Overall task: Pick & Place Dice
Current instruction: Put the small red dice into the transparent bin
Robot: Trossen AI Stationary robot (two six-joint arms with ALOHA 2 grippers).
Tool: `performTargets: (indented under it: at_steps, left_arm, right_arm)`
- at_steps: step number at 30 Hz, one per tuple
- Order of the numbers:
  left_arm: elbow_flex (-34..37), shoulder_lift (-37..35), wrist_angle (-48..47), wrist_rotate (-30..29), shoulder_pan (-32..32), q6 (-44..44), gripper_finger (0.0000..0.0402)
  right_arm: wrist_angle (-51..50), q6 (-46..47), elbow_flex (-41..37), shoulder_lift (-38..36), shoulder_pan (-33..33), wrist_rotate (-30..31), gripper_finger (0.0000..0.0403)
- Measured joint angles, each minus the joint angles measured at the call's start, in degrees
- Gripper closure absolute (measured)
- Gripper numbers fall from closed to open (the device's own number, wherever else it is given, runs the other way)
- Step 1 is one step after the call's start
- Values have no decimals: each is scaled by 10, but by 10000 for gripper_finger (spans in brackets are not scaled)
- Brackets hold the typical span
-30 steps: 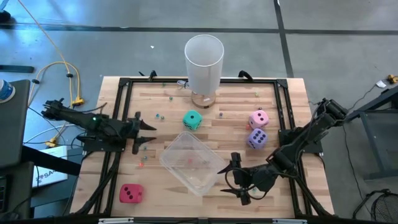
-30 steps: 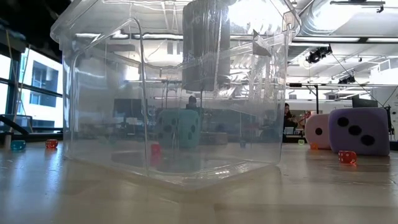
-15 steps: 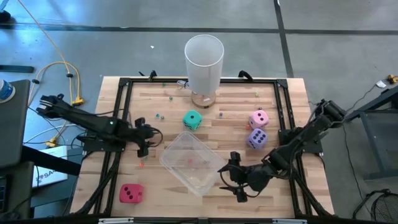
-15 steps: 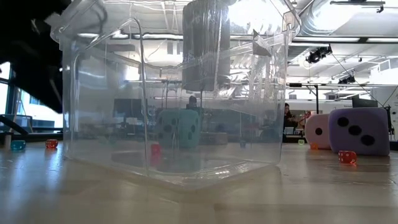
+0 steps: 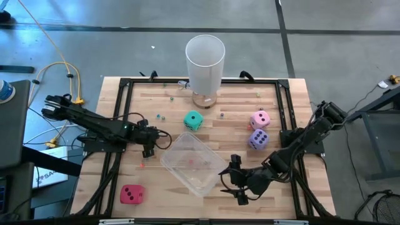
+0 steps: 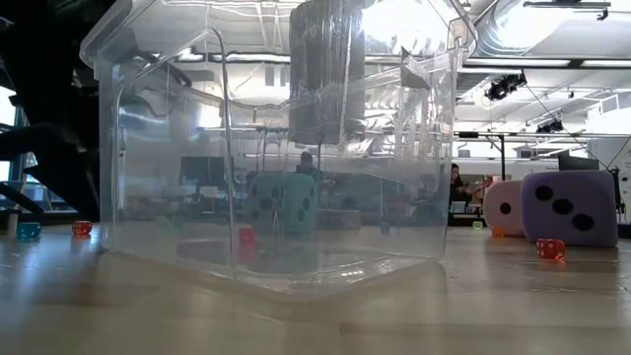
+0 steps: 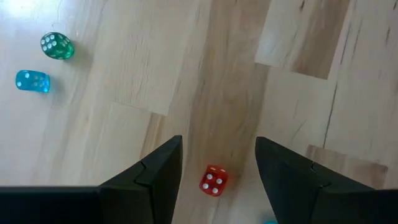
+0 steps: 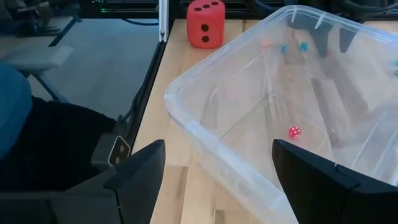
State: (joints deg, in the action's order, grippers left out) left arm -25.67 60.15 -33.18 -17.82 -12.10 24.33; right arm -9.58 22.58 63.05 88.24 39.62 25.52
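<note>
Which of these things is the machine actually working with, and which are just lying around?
Part of the job: tiny red bead die.

Just lying about: clear bin, white tube, big red die, pink die, purple die, teal die.

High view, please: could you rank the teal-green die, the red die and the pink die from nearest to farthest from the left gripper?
From the left gripper, by the clear bin's left side:
1. Teal-green die, up toward the table's middle.
2. Red die, near the front left corner.
3. Pink die, far across on the right side.
</note>
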Motion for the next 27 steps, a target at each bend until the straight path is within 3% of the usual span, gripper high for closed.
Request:
performTargets:
  at_steps: [14,21,27]
  left_arm:
    - [0,-2,-39,6,26,50,208]
    - [0,-2,-39,60,36,45,208]
    - [0,-2,-39,60,46,47,208]
  right_arm:
    - [-1,-4,0,3,1,-6,117]
    - [-1,19,0,3,2,-6,117]
    - [0,30,0,9,3,-6,117]
